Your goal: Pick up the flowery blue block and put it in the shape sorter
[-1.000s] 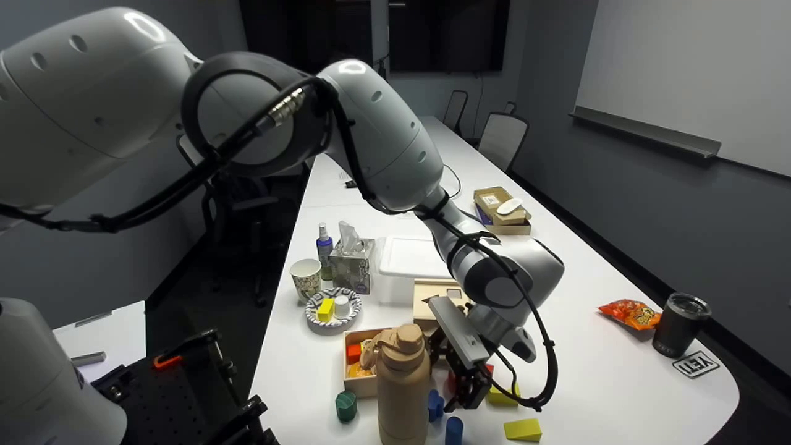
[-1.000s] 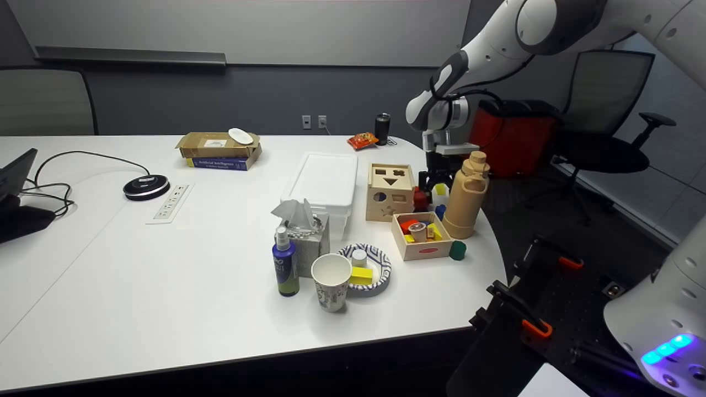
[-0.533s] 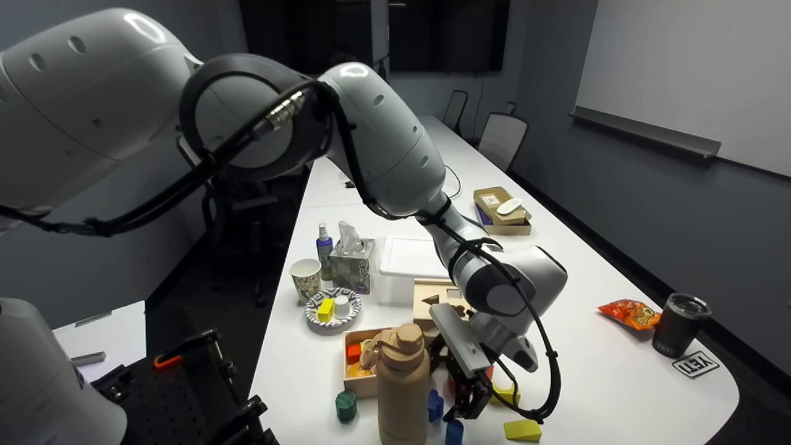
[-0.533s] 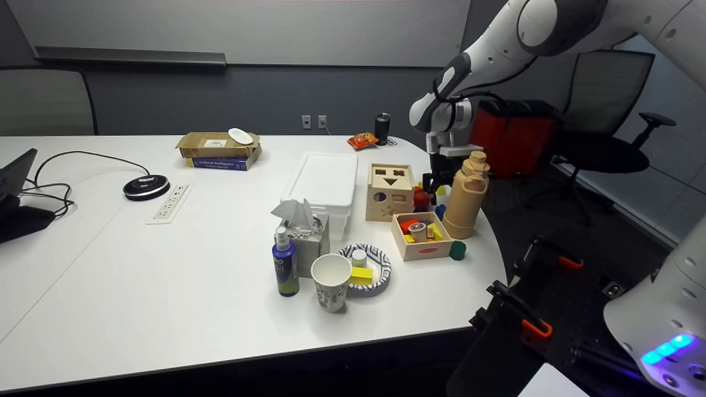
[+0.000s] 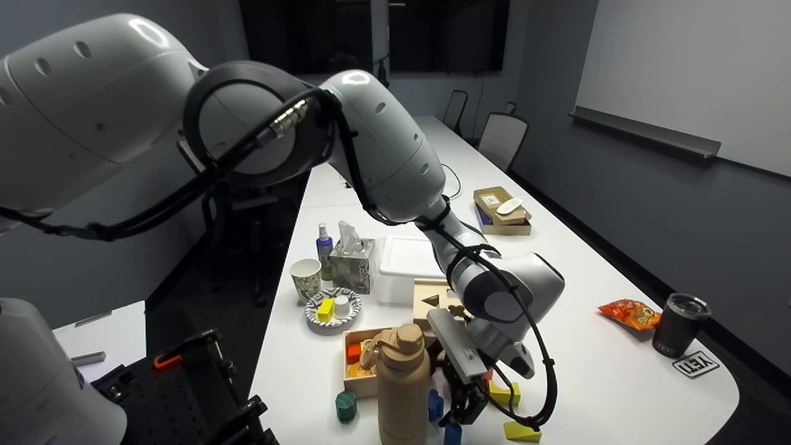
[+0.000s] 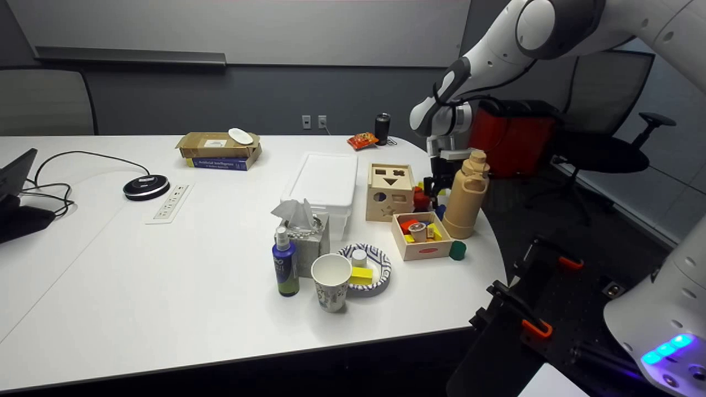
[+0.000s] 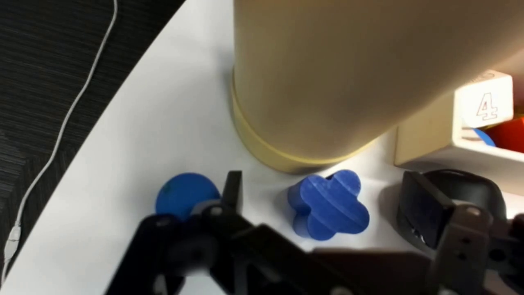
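Note:
The flowery blue block [image 7: 331,207] lies on the white table, its four-lobed face up. It also shows in both exterior views [image 5: 435,405] [image 6: 440,212]. My gripper [image 7: 327,199] is open, one finger on each side of the block, with gaps between. In both exterior views the gripper [image 5: 448,386] [image 6: 437,190] is low over the table beside the tan bottle. The shape sorter [image 6: 389,201], a light wooden cube with shaped holes, stands behind the gripper; the arm partly hides it in an exterior view [image 5: 425,303].
The tan bottle [image 7: 327,90] stands very close to the block. A blue cylinder [image 7: 184,194] is by the left finger, a dark round object [image 7: 475,190] by the right. A red block [image 6: 421,198], yellow blocks [image 5: 523,431] and an open wooden tray [image 6: 427,252] are nearby.
My gripper has moved a little lower and slightly toward the blue cylinder and the table edge. The blocks, bottle and sorter have not visibly moved.

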`<act>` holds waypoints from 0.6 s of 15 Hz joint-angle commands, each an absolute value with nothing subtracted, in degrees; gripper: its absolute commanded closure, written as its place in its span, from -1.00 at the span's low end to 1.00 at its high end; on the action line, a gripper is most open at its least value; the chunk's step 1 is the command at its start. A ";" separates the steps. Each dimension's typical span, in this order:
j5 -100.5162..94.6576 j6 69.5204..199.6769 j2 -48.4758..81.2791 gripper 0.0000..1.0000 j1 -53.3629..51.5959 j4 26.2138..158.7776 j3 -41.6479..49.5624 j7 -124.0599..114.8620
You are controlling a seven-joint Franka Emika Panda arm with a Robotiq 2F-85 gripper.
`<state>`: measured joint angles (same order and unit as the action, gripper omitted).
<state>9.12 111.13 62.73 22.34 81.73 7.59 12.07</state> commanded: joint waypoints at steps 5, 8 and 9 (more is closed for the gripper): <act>7.09 112.54 62.33 0.33 21.89 81.69 7.80 11.28; 6.11 113.10 62.12 0.71 21.81 82.25 7.83 11.40; 5.87 113.31 62.05 0.71 21.73 82.51 7.81 11.42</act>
